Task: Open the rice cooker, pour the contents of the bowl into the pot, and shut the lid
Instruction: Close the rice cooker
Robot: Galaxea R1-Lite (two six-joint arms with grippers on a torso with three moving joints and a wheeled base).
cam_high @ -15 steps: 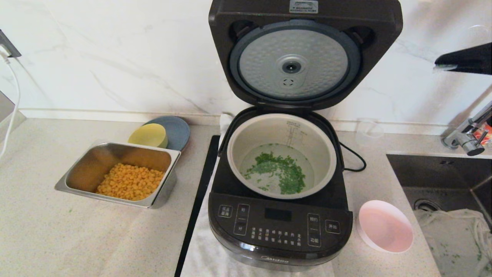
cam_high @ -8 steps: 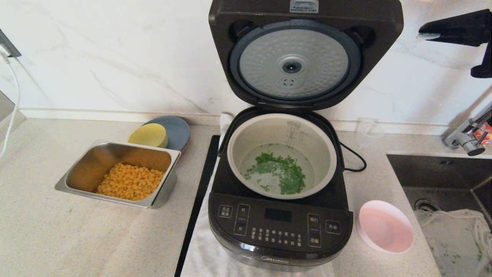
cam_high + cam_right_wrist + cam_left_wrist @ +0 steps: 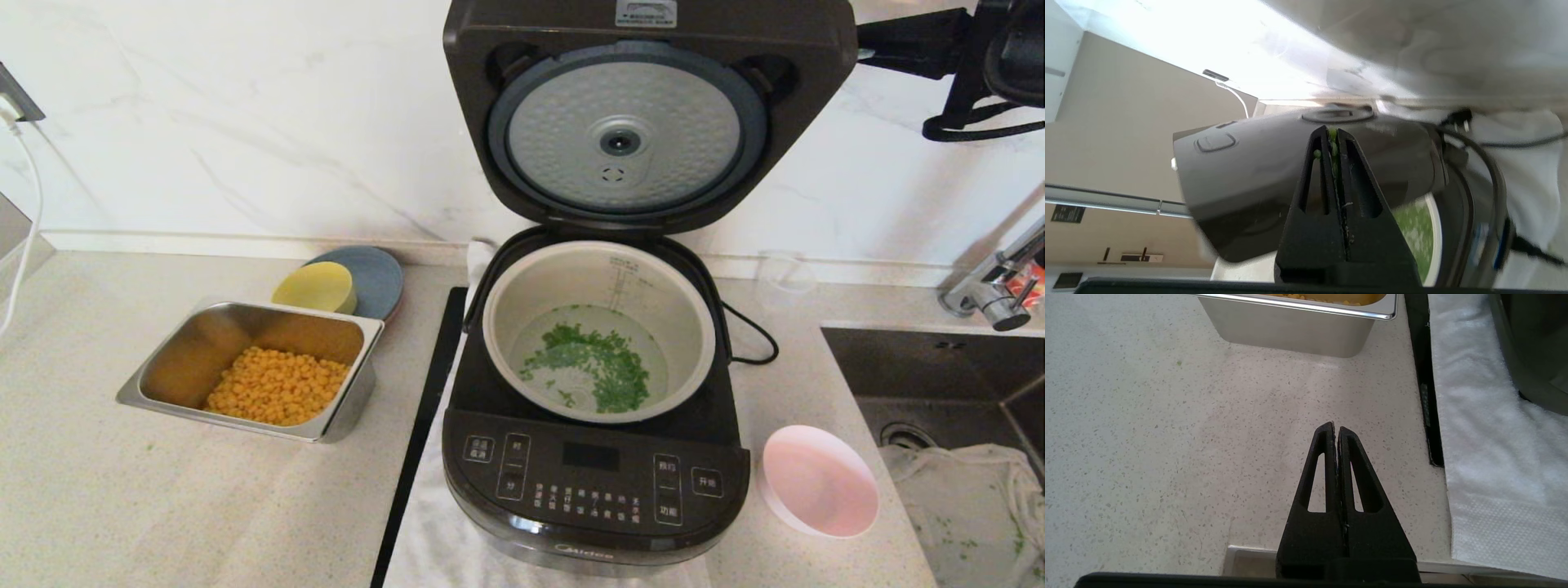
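We are finding the head view evenly and brightly lit, with soft shadows lying beside the rice cooker (image 3: 596, 457) and the steel tray (image 3: 253, 371). In the right wrist view, glare is washing out the wall behind the lid (image 3: 1306, 163), and blur is smearing the lid's edges. The left wrist view is showing the countertop (image 3: 1167, 416) sharp, under diffuse light.

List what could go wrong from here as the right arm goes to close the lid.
1. The right gripper, shut with green bits stuck on it, sits behind the upright lid; a glancing push may slip off the glossy back.
2. The lid could slam onto the pot.
3. The empty bowl stands close beside the rice cooker; a descending arm could knock it.
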